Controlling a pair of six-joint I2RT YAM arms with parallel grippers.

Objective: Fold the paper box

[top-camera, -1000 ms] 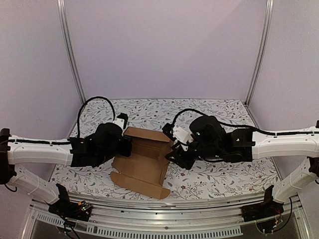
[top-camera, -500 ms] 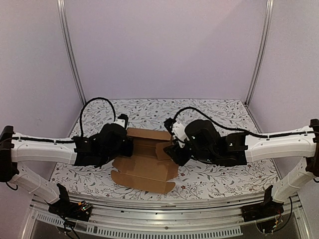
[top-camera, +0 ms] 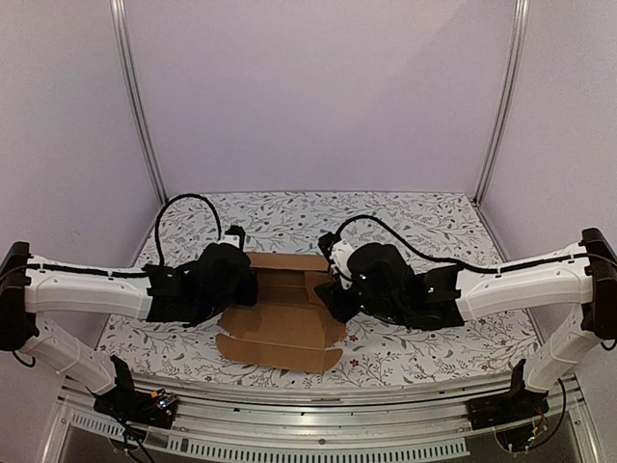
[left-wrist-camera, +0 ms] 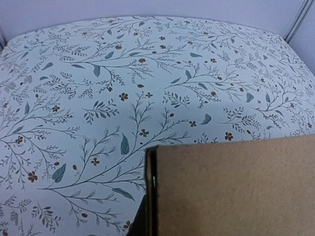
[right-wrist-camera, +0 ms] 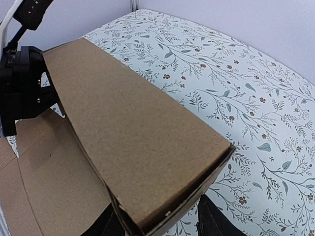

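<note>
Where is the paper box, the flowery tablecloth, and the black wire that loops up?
paper box (top-camera: 280,323), top view, on its flat middle panel.
flowery tablecloth (top-camera: 424,217), top view, on a bare patch far right.
black wire (top-camera: 188,196), top view, on the top of its loop.

One paper box (top-camera: 280,328) lies on one floral bench (top-camera: 434,227). There are two grippers, the left gripper (top-camera: 249,289) and the right gripper (top-camera: 330,299). Two black cables (top-camera: 183,197) loop above them, and two metal posts (top-camera: 136,106) stand at the far corners.
</note>
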